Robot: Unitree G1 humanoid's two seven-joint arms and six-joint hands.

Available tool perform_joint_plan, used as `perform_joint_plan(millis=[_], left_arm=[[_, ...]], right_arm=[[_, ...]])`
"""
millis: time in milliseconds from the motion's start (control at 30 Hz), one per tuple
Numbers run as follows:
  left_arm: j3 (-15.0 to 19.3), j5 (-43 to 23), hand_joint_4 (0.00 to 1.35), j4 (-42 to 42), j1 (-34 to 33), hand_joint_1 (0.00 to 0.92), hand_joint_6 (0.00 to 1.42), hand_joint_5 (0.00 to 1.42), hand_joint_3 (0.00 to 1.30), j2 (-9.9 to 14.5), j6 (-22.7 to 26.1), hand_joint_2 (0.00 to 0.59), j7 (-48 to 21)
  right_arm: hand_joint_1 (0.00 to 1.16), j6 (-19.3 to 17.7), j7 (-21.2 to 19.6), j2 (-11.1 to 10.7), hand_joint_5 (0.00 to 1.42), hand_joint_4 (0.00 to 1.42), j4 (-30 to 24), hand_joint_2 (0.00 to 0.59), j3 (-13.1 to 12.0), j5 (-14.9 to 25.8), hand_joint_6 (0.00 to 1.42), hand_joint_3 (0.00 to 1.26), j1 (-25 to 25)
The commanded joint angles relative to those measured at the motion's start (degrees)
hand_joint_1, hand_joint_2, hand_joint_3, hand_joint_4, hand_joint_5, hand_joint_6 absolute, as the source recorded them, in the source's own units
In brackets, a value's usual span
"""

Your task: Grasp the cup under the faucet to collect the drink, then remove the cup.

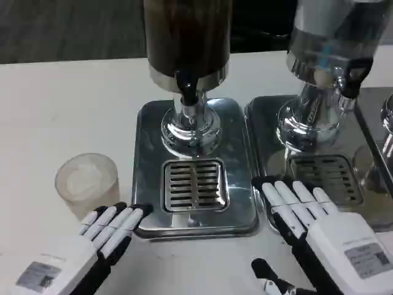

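A frosted, translucent plastic cup (pixel 86 181) stands upright on the matte white table (pixel 55 104), left of the polished steel drip tray (pixel 147 166) with its slotted rectangular grate (pixel 194 184). Above the grate hangs the black faucet (pixel 186 91) of the dark dispenser (pixel 187 37). The left hand (pixel 92 243) lies flat just beside the cup, fingers straight, holding nothing. The right hand (pixel 319 230) is likewise spread and empty

Cup (pixel 86 182) left of drip tray (pixel 147 160)
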Motion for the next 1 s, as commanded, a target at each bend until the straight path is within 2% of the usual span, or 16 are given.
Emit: perform_joint_plan(millis=[33,433,600,833,1000], left_arm=[[0.1,-0.3,0.0,-0.2,0.5,0.0,0.0,0.0,0.0,0.0,0.6,0.08,0.7],[0.3,-0.7,0.0,-0.9,1.0,0.0,0.0,0.0,0.0,-0.6,2.0,0.081,1.0],[1.4,-1.9,0.0,-0.8,1.5,0.0,0.0,0.0,0.0,-0.9,1.5,0.081,2.2],[4.2,-4.7,0.0,3.8,0.6,0.0,0.0,0.0,0.0,-1.2,-3.3,0.07,8.1],[5.7,-5.2,0.0,5.4,-0.6,0.0,0.0,0.0,0.0,-2.1,-4.7,0.052,11.9]], right_arm=[[0.58,0.5,0.1,-0.1,0.0,0.0,0.3,0.441,-0.4,0.8,0.0,0.0,-0.5],[0.58,0.8,0.5,-0.6,0.0,0.0,0.8,0.441,-0.6,1.6,0.0,0.0,-1.3],[0.58,1.6,1.1,-0.2,0.0,0.0,0.3,0.441,-0.6,1.7,0.0,0.0,-1.5],[0.58,3.4,1.2,1.5,0.0,0.0,-0.6,0.441,0.9,0.4,0.0,0.0,-0.9],[0.58,4.0,0.8,2.1,0.0,0.0,-0.7,0.447,1.4,0.2,0.0,0.0,-0.4]])
